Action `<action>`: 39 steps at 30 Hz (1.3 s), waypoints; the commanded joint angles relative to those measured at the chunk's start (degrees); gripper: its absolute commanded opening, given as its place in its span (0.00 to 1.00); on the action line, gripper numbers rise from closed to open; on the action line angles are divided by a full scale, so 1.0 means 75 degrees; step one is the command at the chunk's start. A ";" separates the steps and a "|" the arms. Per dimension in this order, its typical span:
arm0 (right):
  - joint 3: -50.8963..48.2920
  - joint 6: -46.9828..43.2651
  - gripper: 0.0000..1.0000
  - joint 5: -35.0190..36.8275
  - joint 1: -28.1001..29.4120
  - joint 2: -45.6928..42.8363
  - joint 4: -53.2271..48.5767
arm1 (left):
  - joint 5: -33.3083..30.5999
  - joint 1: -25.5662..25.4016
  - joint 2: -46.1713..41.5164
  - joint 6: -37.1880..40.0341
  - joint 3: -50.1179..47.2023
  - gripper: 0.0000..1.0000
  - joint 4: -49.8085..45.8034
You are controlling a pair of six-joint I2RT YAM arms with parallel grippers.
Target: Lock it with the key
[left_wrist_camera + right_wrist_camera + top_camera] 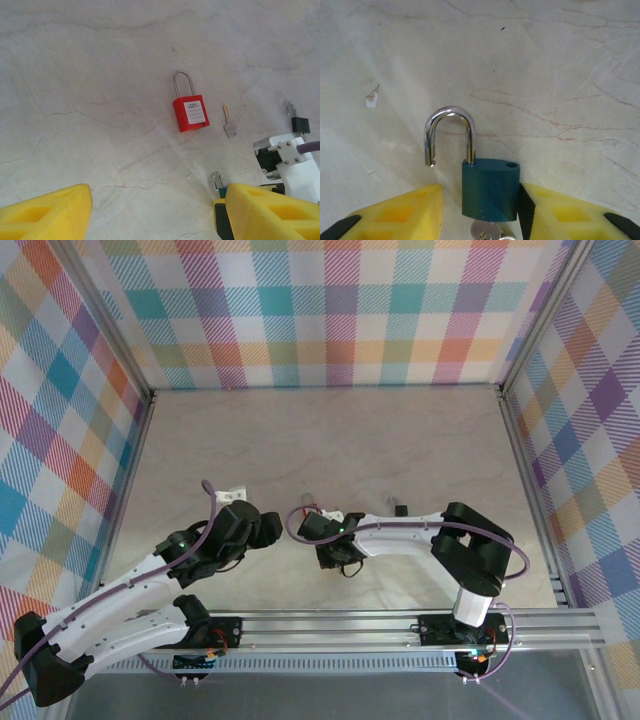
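Note:
A teal padlock [490,192] lies on the marble table between the yellow fingers of my right gripper [480,200]. Its steel shackle [449,135] is swung open, the free end out of its hole. A silver key [486,231] sticks in the bottom of the lock body. The right pad [526,210] touches the lock body; the left finger [400,215] stands a little apart from it, so the jaws are open. In the left wrist view the shackle of the teal padlock [216,180] shows beside one yellow finger. My left gripper [159,192] hovers wide open with nothing between its fingers.
A red padlock [190,113] with a closed shackle lies further out on the table, a loose key [229,123] to its right. A small black padlock [300,123] lies beyond that. The two grippers [265,530] [322,532] are close together near the table's front.

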 commanded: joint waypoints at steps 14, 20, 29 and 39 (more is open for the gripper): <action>0.0647 -0.1375 0.50 -0.2122 -0.0731 0.0866 -0.2559 | -0.0167 -0.0012 -0.0381 0.0055 0.0190 0.73 -0.0474; 0.1071 -0.1426 0.48 -0.1703 -0.0782 0.1117 -0.2727 | -0.0130 0.0011 -0.0348 0.0097 0.0169 0.73 -0.0407; 0.1029 -0.1276 0.47 -0.0891 -0.0896 0.1256 -0.2534 | -0.0180 0.0023 -0.0438 0.0032 0.0118 0.72 -0.0365; 0.1613 -0.1030 0.45 -0.0390 -0.1045 0.1511 -0.2578 | -0.0181 0.0023 -0.0471 0.0027 0.0095 0.72 -0.0454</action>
